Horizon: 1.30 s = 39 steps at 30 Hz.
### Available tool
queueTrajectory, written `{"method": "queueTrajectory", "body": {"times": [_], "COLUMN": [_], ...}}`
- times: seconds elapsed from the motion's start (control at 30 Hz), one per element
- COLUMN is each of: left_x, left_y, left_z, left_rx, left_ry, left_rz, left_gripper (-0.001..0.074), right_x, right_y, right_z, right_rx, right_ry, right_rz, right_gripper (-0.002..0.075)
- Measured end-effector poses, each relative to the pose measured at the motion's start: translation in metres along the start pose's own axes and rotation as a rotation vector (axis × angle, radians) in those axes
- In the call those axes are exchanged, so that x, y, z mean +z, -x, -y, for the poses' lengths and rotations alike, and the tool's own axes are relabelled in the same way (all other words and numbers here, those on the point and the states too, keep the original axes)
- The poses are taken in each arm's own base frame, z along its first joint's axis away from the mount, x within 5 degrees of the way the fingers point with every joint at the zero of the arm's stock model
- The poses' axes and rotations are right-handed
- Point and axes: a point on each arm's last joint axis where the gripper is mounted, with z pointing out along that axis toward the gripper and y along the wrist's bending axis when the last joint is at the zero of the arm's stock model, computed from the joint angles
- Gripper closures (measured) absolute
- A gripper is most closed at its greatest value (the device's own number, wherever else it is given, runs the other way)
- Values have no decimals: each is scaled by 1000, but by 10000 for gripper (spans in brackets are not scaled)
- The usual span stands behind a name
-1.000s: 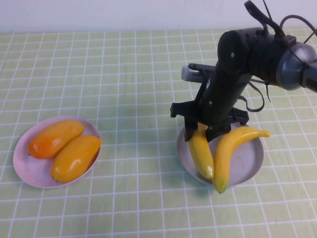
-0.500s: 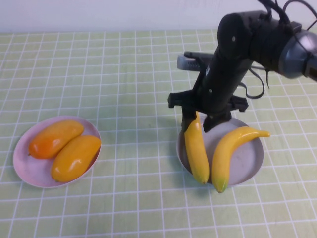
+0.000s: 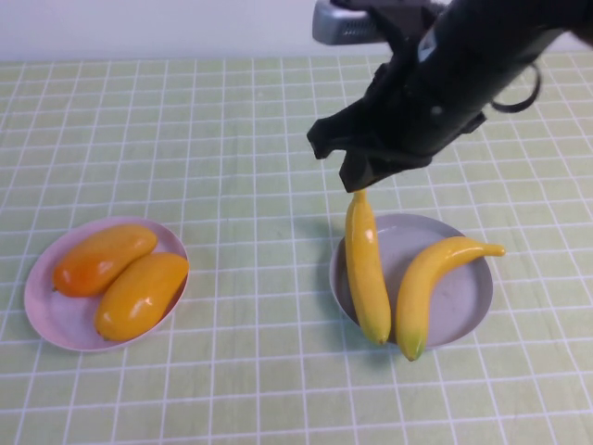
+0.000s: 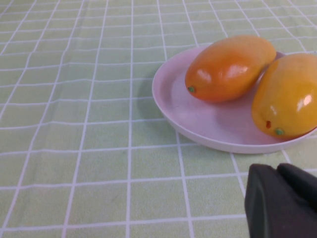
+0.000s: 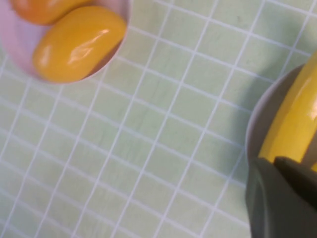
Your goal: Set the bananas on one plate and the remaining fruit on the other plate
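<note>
Both bananas [image 3: 394,278] lie on the grey-blue plate [image 3: 463,301] at right, both mangoes [image 3: 120,273] on the pink plate [image 3: 42,315] at left (sorting looks finished). The right gripper [image 3: 366,176] hangs empty, jaws apart, above the bananas' far tip; I cannot tell the left gripper's [image 4: 282,201] state beside the pink plate.

Bright even light, soft shadows under both plates, glossy highlights on mangoes [image 4: 230,67], blurred right arm [image 3: 445,83].

Green tablecloth [image 3: 232,120] with white grid lines covers table; pale wall [image 3: 139,28] behind.
</note>
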Motion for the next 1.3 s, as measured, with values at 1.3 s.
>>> {"method": "queueTrajectory", "body": {"times": [1.3], "left_x": [0], "left_y": [0], "left_z": [0], "left_rx": [0], "left_ry": [0], "left_rz": [0], "left_gripper": [736], "right_x": [-17], "right_y": [-250], "right_z": [131], "right_rx": [102], "right_ry": [-355], "right_rz": [627], "right_gripper": [741]}}
